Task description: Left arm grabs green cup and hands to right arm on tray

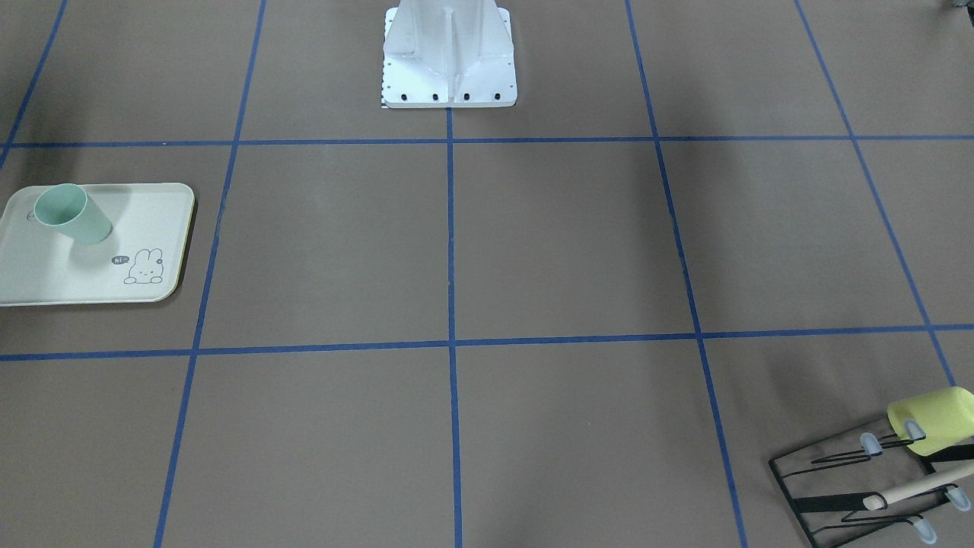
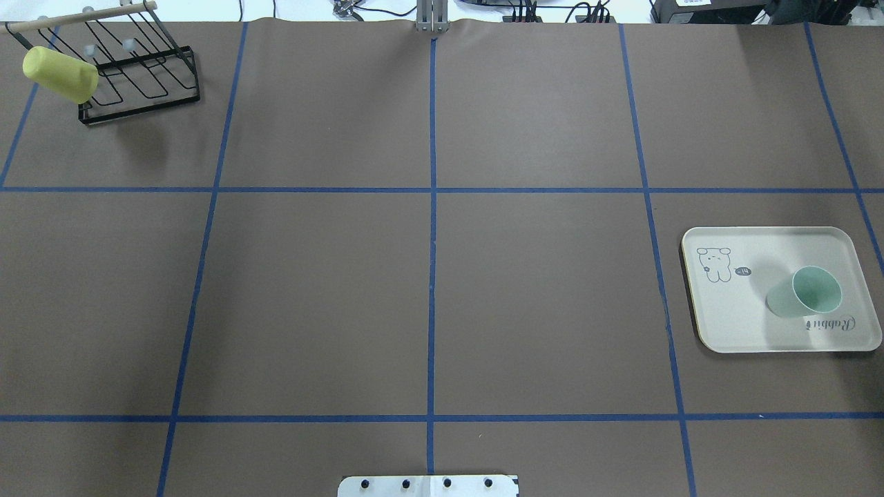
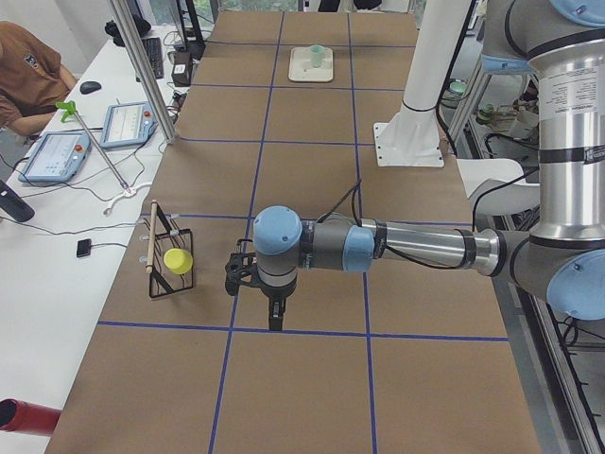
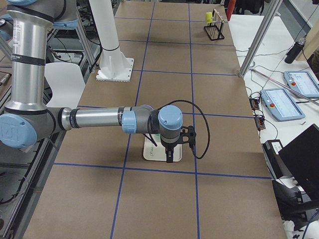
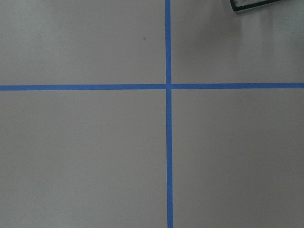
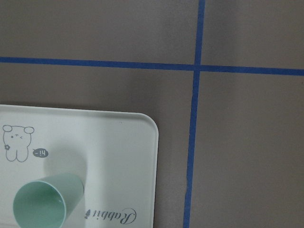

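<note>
The pale green cup (image 2: 804, 293) stands upright on the cream rabbit tray (image 2: 732, 324) at the table's right side. It also shows in the front view (image 1: 72, 215) on the tray (image 1: 46, 274), and in the right wrist view (image 6: 45, 204) on the tray (image 6: 109, 156). The left gripper (image 3: 274, 320) points down over bare table beside the wire rack, far from the cup. The right gripper (image 4: 169, 157) hangs over the tray (image 4: 151, 153). Both grippers show only in the side views, so I cannot tell whether either is open or shut.
A black wire rack (image 2: 138, 76) holding a yellow cup (image 2: 61, 74) stands at the far left corner. The robot's white base (image 1: 449, 61) is at the table's near middle edge. An operator (image 3: 28, 76) and tablets sit at a side table.
</note>
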`<move>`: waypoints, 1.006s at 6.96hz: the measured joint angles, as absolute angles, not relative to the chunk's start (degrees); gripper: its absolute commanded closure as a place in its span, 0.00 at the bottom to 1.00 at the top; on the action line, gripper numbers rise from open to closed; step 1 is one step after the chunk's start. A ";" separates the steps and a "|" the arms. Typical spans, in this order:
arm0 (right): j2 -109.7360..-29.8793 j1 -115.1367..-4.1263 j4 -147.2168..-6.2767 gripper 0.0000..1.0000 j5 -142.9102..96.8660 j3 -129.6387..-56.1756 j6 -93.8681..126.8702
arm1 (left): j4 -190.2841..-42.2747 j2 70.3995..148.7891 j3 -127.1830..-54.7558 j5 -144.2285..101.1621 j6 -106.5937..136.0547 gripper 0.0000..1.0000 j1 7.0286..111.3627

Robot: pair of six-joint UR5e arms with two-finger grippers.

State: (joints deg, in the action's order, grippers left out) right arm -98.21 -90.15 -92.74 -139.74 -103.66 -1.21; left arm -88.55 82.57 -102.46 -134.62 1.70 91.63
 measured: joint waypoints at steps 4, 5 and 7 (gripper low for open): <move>-97.87 -90.18 -92.73 0.00 -139.77 -103.64 -0.84 | -88.63 82.40 -100.08 -135.14 1.49 0.00 91.63; -97.79 -90.18 -92.72 0.00 -139.80 -103.67 -0.81 | -88.62 82.41 -99.90 -135.20 1.49 0.00 91.66; -97.76 -90.17 -92.72 0.00 -139.83 -103.77 -0.79 | -88.67 82.44 -99.85 -135.20 1.49 0.00 91.67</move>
State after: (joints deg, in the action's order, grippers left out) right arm -97.76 -90.17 -92.72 -139.83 -103.77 -0.79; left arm -88.67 82.44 -99.85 -135.20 1.49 91.67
